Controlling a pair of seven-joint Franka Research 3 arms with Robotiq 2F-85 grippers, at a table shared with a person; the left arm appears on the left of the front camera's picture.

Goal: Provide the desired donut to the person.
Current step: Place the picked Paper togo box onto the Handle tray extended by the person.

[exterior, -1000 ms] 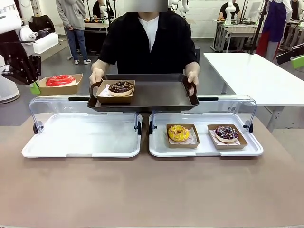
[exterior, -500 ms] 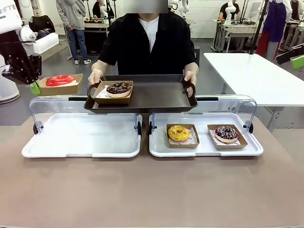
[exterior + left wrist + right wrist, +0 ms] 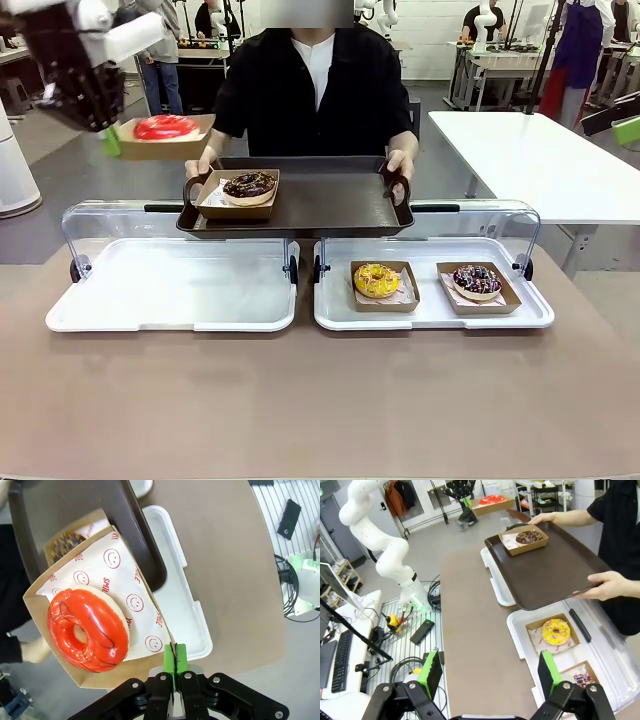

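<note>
My left gripper [image 3: 108, 140] is shut on the edge of a cardboard tray [image 3: 150, 150] holding a red-glazed donut [image 3: 166, 127], high above the table's far left and just left of the person's hand [image 3: 205, 160]. In the left wrist view the green fingertips [image 3: 174, 656] pinch the tray's rim [image 3: 150, 662] beside the red donut [image 3: 87, 630]. The person [image 3: 315, 90] in black holds a dark serving tray [image 3: 330, 200] with a chocolate donut [image 3: 250, 186] in a cardboard tray on its left part. My right gripper [image 3: 489, 675] stands open and holds nothing.
Two white display trays [image 3: 170, 300] [image 3: 430, 312] lie on the brown table with clear lids [image 3: 110, 215] raised behind them. The right one holds a yellow donut [image 3: 376, 280] and a dark sprinkled donut [image 3: 477, 281]. A white table [image 3: 540, 160] stands at the right.
My left gripper has lifted the red donut's tray up and to the right, toward the person's serving tray. The serving tray has shifted slightly left.
</note>
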